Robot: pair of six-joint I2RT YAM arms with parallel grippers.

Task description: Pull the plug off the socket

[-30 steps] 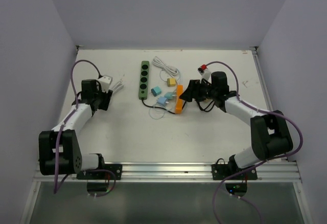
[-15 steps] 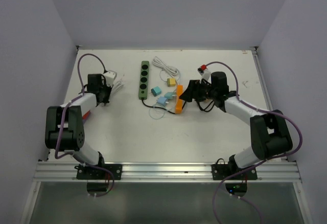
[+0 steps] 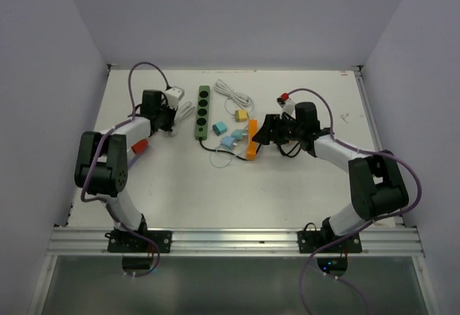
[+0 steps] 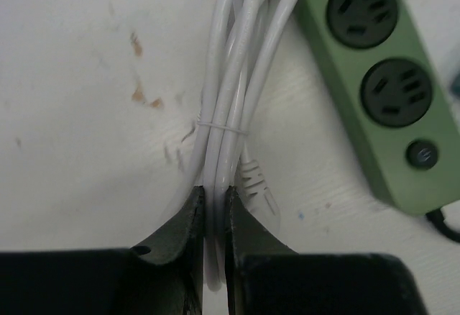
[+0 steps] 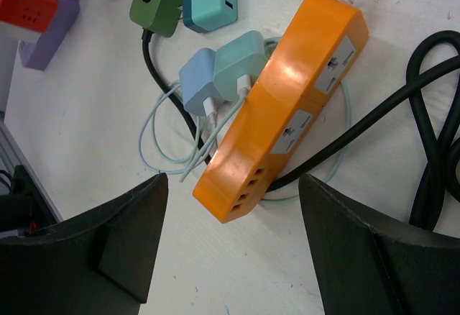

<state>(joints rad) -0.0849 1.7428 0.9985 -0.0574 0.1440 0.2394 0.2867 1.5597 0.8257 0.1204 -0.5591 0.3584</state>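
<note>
1. Left gripper (image 4: 213,194): jaws were pinched narrow on a white cord bundle (image 4: 230,99), gripping it at its looped end. A thin tie ran round the bundle just past the fingertips.
2. White plug (image 3: 175,96) sat at the gripped end of that bundle, just beside the fingertips.
3. Green power strip (image 3: 203,112) lay flat on the table (image 3: 180,185), left of centre, its length running away from the arms. It lay just right of the held bundle; could not tell if they touched. Two round sockets and a small round button showed in the left wrist view. A thin black cord (image 5: 152,56) left its near end.
4. White coil (image 3: 233,93) lay loose, right of the strip's far end.
5. Teal plug (image 5: 208,7) sat against the strip's near end.
6. Pale blue plug (image 5: 196,78) and mint plug (image 5: 241,57) sat side by side against the orange strip (image 5: 287,99), thin pale cables looping from them.
7. Yellow plug (image 3: 241,115) lay at the orange strip's far end.
8. Right gripper (image 3: 260,132): jaws were spread wide, holding nothing, fingers flanking the orange strip's near end without touching it.
9. Black loops (image 5: 431,113) lay right of the orange strip; could not tell whose cord they were.
</note>
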